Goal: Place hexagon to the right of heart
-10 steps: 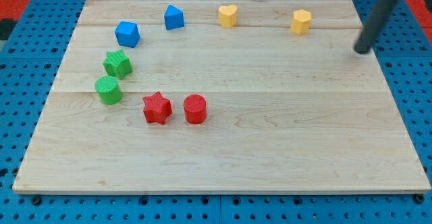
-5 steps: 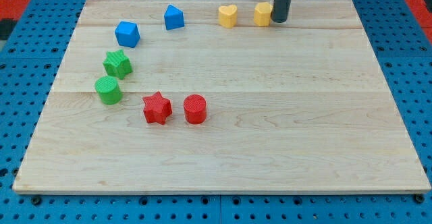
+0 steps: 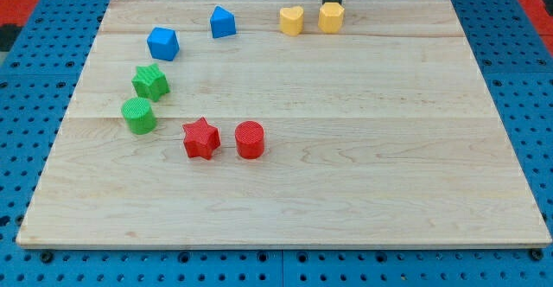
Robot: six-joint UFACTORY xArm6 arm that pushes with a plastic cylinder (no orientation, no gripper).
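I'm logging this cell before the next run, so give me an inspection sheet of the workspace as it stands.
Surface: pale wooden board, flat, on a blue pegboard.
Job's things: yellow hexagon sits just to the view's right of the yellow heart, a thin gap between them, near the view's top edge.
Clutter: blue blocks and; green star; green cylinder; red star; red cylinder.
Grippers: none fitted; my tip is right behind the hexagon, toward the view's top; contact cannot be told.
Cables: nothing seen.
Surroundings: red patches at the top corners.
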